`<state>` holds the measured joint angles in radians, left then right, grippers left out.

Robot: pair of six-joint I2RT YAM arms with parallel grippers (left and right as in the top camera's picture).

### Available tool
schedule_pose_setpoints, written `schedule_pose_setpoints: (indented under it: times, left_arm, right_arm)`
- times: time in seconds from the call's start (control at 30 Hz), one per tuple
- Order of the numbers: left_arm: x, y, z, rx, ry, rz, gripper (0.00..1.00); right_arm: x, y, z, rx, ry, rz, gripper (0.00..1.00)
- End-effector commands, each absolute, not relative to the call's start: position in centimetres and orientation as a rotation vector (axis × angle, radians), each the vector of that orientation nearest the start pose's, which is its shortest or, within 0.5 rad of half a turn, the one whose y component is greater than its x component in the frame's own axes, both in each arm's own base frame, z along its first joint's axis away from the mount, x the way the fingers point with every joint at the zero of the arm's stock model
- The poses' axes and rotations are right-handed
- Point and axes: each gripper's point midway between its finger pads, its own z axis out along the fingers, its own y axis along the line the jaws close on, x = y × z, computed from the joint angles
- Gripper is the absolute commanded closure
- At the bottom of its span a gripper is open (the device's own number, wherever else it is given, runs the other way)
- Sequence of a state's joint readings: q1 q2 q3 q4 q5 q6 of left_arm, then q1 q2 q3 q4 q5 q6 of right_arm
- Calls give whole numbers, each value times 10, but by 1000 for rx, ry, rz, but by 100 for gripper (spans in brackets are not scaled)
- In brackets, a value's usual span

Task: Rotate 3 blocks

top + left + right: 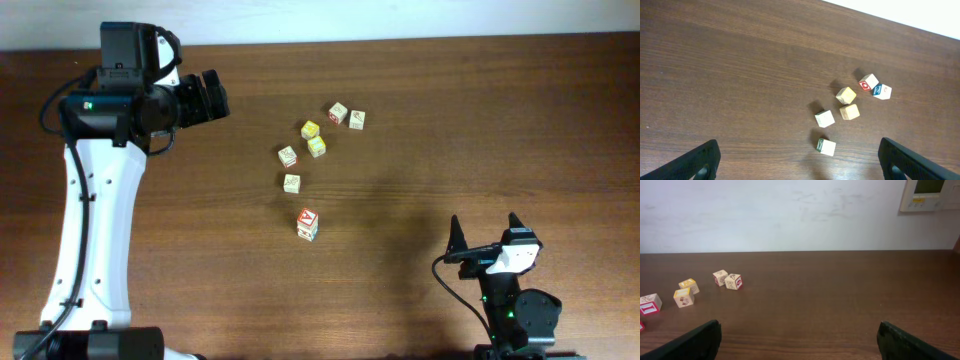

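The red-framed block [308, 223] with a red letter sits on top of another block, nearest the table's front, and lies outside the left wrist view. Two pale cream blocks [287, 156] [291, 183] lie just behind it. In the left wrist view they are the plain cream block [824, 118] and one with a green letter [826, 147]. My left gripper [212, 95] [802, 167] hovers open, up and to the left of the cluster, holding nothing. My right gripper [487, 232] [802, 347] stands open and empty at the front right, far from the blocks.
Two yellow-faced cubes [310, 130] [316, 147] and two more cream cubes [338, 112] [357, 120] lie behind the task blocks. The same yellow cubes [845, 95] [849, 111] also appear in the left wrist view. A white wall with a control panel [930, 195] backs the table.
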<state>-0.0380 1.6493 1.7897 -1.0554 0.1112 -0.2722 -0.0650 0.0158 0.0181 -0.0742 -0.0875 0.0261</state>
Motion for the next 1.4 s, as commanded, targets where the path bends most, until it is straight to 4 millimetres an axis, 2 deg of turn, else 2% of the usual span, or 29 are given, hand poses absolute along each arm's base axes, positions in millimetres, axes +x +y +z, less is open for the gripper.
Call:
schedule_pose_setpoints:
  times: [0.0, 0.23, 0.27, 0.3, 0.37, 0.43, 0.47, 0.53, 0.7, 0.77, 0.83, 0.9, 1.03, 1.1, 1.23, 1.37]
  left_arm:
    - [424, -33, 278, -234, 2481, -254, 1]
    - [421, -33, 277, -236, 2492, -253, 1]
    - [421, -21, 281, -264, 2475, -174, 1]
    - [417, -11, 294, -282, 2430, -111, 1]
    - [402, -6, 313, -263, 2377, -70, 1]
    - [392, -7, 328, -156, 2289, -48, 1]
    - [386, -14, 330, -2, 2206, -44, 1]
    - [369, -19, 316, 148, 2110, -8, 1]
    - [324, 6, 260, 93, 1965, 60, 1]
    - [303, 9, 239, 157, 1886, 130, 1]
    - [284, 10, 224, 209, 1806, 197, 1]
    - [267, 19, 216, 161, 1732, 255, 1]
    - [253, 26, 206, 128, 1588, 323, 1]
    - [251, 26, 190, 177, 1553, 379, 1]
    - [245, 26, 157, 204, 1647, 383, 1]
    - [245, 24, 158, 212, 1644, 374, 1]
  right_arm:
    - [246, -5, 158, 26, 1639, 29, 2]
    - [246, -5, 158, 26, 1639, 29, 2]
    - [246, -5, 158, 27, 1639, 29, 2]
    - [246, -5, 158, 26, 1639, 29, 2]
    - [246, -5, 158, 26, 1639, 29, 2]
    - [246, -5, 158, 26, 1639, 29, 2]
    - [246, -5, 158, 26, 1639, 29, 2]
    - [246, -5, 158, 26, 1639, 29, 2]
    - [246, -5, 158, 26, 1639, 29, 2]
    - [246, -5, 158, 27, 1639, 29, 2]
    - [246, -5, 158, 26, 1639, 29, 1]
    - [246, -5, 158, 26, 1639, 29, 1]
    - [246, -5, 158, 26, 1639, 29, 2]
    - [246, -5, 158, 26, 1639, 29, 1]
    - [246, -5, 158, 26, 1639, 29, 1]
    - [246, -5, 158, 26, 1639, 29, 2]
